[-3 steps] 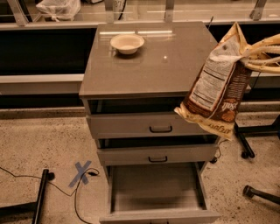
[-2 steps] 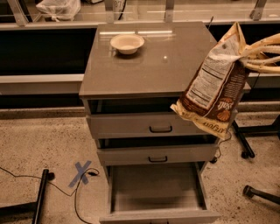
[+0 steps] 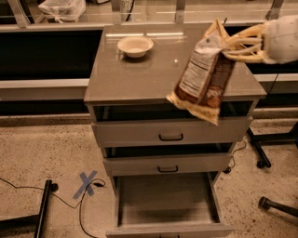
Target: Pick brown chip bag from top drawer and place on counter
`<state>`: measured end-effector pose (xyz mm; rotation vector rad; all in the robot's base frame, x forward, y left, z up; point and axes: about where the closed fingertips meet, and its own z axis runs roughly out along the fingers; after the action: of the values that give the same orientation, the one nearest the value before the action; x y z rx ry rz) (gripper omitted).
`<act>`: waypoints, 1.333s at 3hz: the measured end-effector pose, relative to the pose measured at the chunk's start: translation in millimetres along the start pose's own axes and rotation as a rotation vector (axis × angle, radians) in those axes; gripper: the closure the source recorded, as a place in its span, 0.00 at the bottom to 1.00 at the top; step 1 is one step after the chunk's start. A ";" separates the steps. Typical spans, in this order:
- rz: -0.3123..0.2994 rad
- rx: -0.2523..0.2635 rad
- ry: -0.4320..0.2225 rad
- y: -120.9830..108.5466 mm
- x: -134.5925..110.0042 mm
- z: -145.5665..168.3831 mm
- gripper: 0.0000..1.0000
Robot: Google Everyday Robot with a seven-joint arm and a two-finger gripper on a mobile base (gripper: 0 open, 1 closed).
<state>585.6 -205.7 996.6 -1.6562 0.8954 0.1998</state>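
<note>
The brown chip bag (image 3: pixel 204 76) hangs in the air above the right front part of the counter (image 3: pixel 139 76). It is held by its upper end and tilted, with the lower pale end swung down and to the left. In this view that lower end crosses the counter's front edge. Whether it touches the slab cannot be told. The white label panel faces the camera.

The gripper (image 3: pixel 229 42) reaches in from beyond the counter's right edge, up at the bag's top. Its pale fingers (image 3: pixel 244 32) are closed on the crinkled upper end and carry the bag.

Toward the counter's back, left of its middle, sits a small pale bowl (image 3: pixel 135 45), well apart from the bag.

Under the counter two upper drawers (image 3: pixel 170 135) with dark handles stand slightly pulled out. Below them the bottom drawer (image 3: pixel 164 201) is pulled far out, its flat grey floor bare.

On the speckled floor (image 3: pixel 42 153) to the left of the counter's front lies a blue tape cross (image 3: pixel 87 183), with a thin dark cable (image 3: pixel 80 211) curling beside it. To the counter's right, dark wheeled legs (image 3: pixel 266 202) stand on the floor. Behind the counter's back left corner a pale plastic bag (image 3: pixel 62 8) rests on a shelf.
</note>
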 end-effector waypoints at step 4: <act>0.074 0.203 0.061 -106.6 98.7 41.0 0.73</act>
<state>736.0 -210.5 1009.4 -1.4492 0.9908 0.1058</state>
